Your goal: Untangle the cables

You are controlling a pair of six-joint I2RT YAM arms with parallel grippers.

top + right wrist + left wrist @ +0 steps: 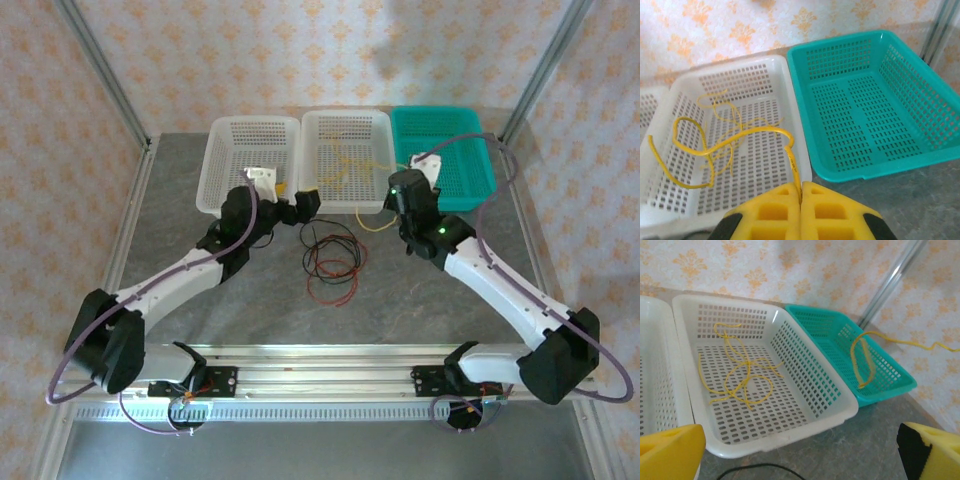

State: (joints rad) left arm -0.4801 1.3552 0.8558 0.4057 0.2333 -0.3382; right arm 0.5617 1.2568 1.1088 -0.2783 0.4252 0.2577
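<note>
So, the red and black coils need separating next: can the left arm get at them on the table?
Probably yes: the left pincer hangs open and empty just beside the red and black coils, with nothing between.

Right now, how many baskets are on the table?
3, in a row along the far edge of the table: left white basket, middle white basket, and teal basket on the right. None appears hidden.
</note>
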